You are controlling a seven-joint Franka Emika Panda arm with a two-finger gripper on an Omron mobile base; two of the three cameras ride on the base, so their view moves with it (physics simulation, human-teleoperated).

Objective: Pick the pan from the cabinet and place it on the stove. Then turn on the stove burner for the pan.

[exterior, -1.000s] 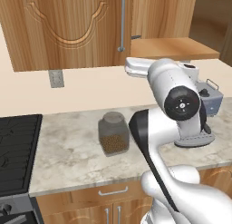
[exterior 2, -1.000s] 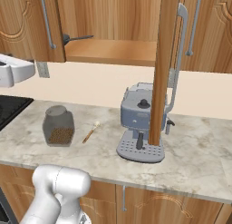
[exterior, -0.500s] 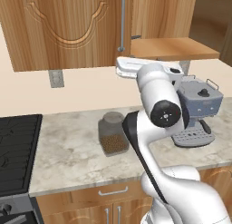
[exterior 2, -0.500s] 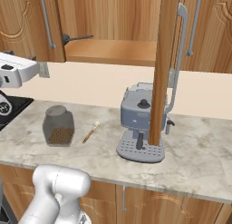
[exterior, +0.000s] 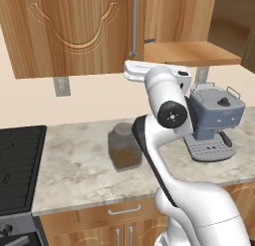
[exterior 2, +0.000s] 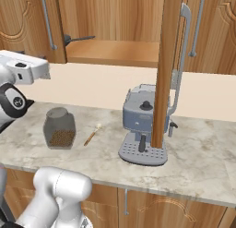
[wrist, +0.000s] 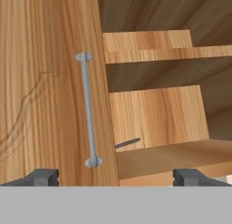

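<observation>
Brown wooden cabinet (exterior 2: 115,24) stands open, and the pan's (exterior 2: 79,38) thin dark handle pokes out at the left of its shelf. The gripper (wrist: 115,177) faces the cabinet's left door with jaws spread wide, holding nothing.

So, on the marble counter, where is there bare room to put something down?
Bare marble counter lies between the black stove grates and the glass jar of brown grains, and right of the grey coffee machine. It is tighter between jar and machine, where a small wooden-handled brush lies.
</observation>
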